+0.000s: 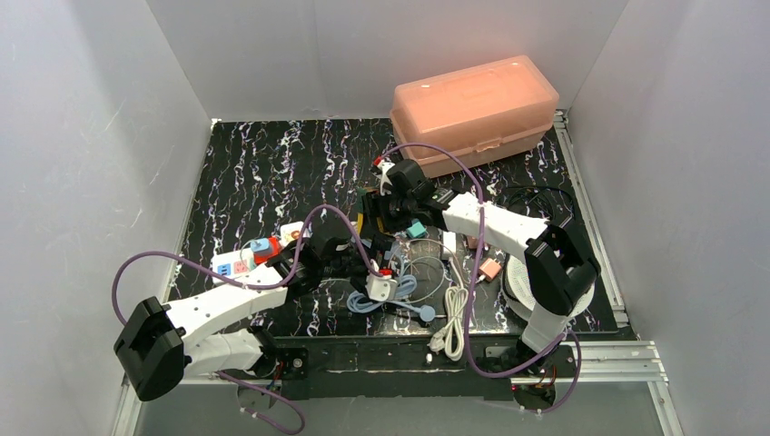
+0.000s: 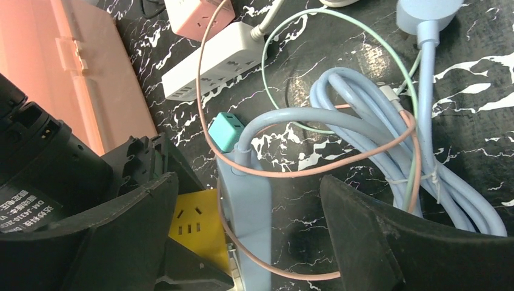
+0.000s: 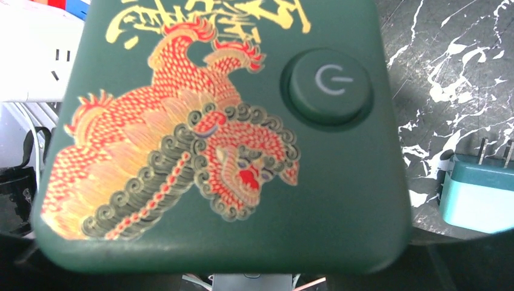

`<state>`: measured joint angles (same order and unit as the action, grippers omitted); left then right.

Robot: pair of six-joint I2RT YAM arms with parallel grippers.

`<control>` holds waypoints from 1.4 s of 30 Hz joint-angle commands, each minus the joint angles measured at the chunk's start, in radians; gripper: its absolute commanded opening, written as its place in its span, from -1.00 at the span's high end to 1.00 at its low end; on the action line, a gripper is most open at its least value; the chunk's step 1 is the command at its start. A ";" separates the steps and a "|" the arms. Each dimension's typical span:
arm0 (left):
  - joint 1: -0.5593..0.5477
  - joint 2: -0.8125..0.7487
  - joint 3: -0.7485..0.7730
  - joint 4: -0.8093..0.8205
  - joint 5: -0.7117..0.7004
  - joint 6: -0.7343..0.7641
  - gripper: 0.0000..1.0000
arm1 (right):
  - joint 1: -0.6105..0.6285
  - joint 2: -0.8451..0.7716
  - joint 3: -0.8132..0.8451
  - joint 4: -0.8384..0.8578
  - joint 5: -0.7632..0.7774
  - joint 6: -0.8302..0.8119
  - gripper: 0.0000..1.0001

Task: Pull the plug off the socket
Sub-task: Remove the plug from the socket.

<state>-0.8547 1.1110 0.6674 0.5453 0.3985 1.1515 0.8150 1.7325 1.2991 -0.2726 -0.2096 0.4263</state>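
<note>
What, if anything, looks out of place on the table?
A thin pink cord and a mint-green cord loop across the pale blue power strip and its bundled blue cable, a tangle that could snag. A teal plug adapter lies loose, prongs bare, beside the dark green dragon-printed power strip.

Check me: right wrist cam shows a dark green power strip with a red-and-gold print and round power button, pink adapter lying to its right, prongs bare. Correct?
The adapter is teal, not pink, as the right wrist view shows. The rest holds: it lies right of the dark green power strip, prongs bare, and the strip has the print and round power button.
</note>
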 commanded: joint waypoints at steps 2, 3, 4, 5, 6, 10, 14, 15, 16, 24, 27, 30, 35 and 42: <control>0.013 0.003 -0.013 0.007 -0.073 -0.062 -0.69 | -0.005 -0.126 0.055 0.138 -0.097 0.096 0.97; 0.013 0.005 -0.016 0.006 -0.073 -0.059 -0.69 | -0.007 -0.121 0.066 0.119 -0.101 0.105 0.97; 0.012 0.005 -0.017 0.002 -0.071 -0.056 -0.69 | -0.009 -0.114 0.076 0.101 -0.108 0.115 0.97; 0.012 0.006 -0.018 -0.005 -0.070 -0.056 -0.69 | -0.010 -0.106 0.086 0.081 -0.113 0.122 0.97; 0.012 0.005 -0.021 -0.012 -0.070 -0.057 -0.68 | -0.009 -0.098 0.099 0.061 -0.115 0.124 0.97; 0.012 0.009 -0.032 -0.023 -0.067 -0.068 -0.48 | -0.015 -0.048 0.172 -0.047 -0.130 0.132 0.97; 0.012 -0.022 -0.050 -0.059 -0.021 -0.082 -0.49 | -0.020 -0.011 0.202 -0.119 -0.127 0.129 0.97; 0.012 -0.029 -0.051 -0.069 -0.011 -0.085 -0.52 | -0.021 -0.009 0.201 -0.119 -0.128 0.129 0.97; 0.013 -0.031 -0.050 -0.077 -0.008 -0.084 -0.57 | -0.022 -0.008 0.202 -0.118 -0.127 0.129 0.97; 0.012 0.015 -0.029 -0.074 -0.026 -0.096 -0.75 | -0.020 0.004 0.234 -0.179 -0.093 0.129 0.97; 0.012 -0.006 -0.015 -0.143 -0.012 -0.079 -0.82 | -0.022 0.006 0.230 -0.184 -0.083 0.130 0.97; 0.013 -0.058 -0.014 -0.246 0.007 -0.040 -0.96 | -0.020 0.010 0.248 -0.216 -0.048 0.127 0.97; 0.014 -0.083 -0.015 -0.309 0.028 0.066 -0.96 | -0.015 0.064 0.368 -0.370 0.013 0.154 0.97; 0.014 -0.030 0.032 -0.364 -0.012 0.129 -0.96 | 0.022 0.087 0.434 -0.469 0.119 0.154 0.97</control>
<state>-0.8455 1.0439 0.6758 0.2974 0.4061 1.2541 0.8211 1.8645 1.6123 -0.7403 -0.1135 0.5468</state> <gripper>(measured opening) 0.981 0.741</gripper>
